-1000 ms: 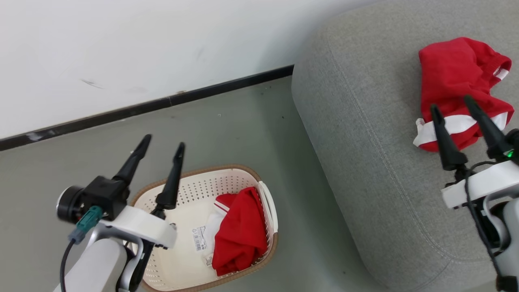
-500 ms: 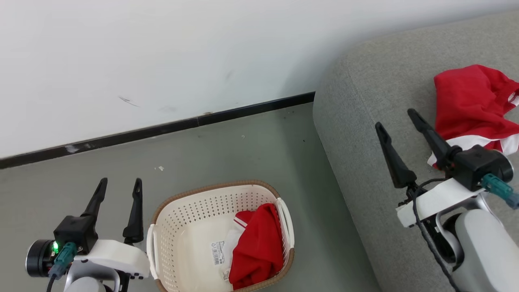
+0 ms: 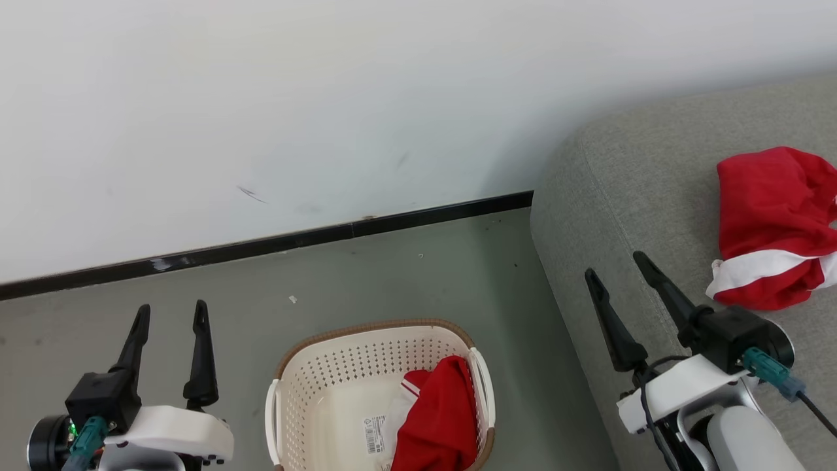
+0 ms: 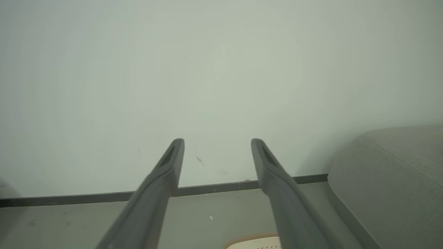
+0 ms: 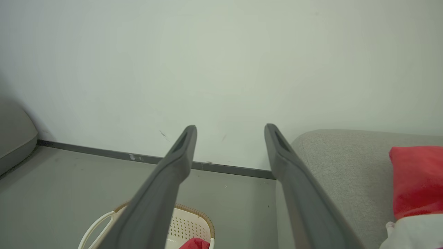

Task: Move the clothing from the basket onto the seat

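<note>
One red garment with a white band [image 3: 775,229] lies on the grey seat [image 3: 628,216] at the right; the right wrist view shows it as a red garment [image 5: 417,180] on the seat [image 5: 346,155]. A second red piece of clothing [image 3: 435,425] lies in the cream basket [image 3: 327,386] on the floor at bottom centre, and the basket's rim [image 5: 193,214] shows low in the right wrist view. My right gripper [image 3: 614,265] is open and empty over the seat's left part, left of the garment. My left gripper [image 3: 171,307] is open and empty, left of the basket.
A white wall [image 3: 327,98] with a black baseboard [image 3: 261,245] runs behind the grey-green floor [image 3: 392,281]. The seat's rounded corner [image 4: 387,166] stands close to the basket's right side. A grey rounded object [image 5: 14,138] sits at the far left of the right wrist view.
The head camera has tilted up, so everything sits lower in the picture. Both arms have drawn back toward the bottom corners; the right gripper has moved left, away from the garment on the seat.
</note>
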Available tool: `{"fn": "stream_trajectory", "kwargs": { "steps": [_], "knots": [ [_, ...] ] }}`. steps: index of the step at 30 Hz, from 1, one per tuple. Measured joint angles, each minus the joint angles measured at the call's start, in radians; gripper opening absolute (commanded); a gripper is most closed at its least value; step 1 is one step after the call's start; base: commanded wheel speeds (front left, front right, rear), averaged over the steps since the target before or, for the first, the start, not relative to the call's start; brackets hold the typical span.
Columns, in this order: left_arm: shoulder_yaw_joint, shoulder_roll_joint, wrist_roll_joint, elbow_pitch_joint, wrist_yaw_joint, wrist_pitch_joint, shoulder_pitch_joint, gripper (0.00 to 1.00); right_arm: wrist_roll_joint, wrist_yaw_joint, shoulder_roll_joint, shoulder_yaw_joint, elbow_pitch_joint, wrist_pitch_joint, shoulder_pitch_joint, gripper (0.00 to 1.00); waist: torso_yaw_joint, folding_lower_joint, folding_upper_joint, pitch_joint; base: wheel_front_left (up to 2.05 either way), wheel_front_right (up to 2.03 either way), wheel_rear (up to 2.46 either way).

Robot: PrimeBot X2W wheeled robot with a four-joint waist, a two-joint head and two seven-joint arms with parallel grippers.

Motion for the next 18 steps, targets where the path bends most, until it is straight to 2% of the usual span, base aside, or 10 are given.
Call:
{"fn": "stream_trajectory", "kwargs": {
  "steps": [18],
  "knots": [
    [0.017,-0.022,0.000,0.013,-0.006,0.000,0.126,1.00,-0.058,0.000,0.034,-0.054,-0.025,0.000,0.147,1.00,0.036,0.0000,0.0000,-0.090,0.00,0.00,0.00]
  ]
}}
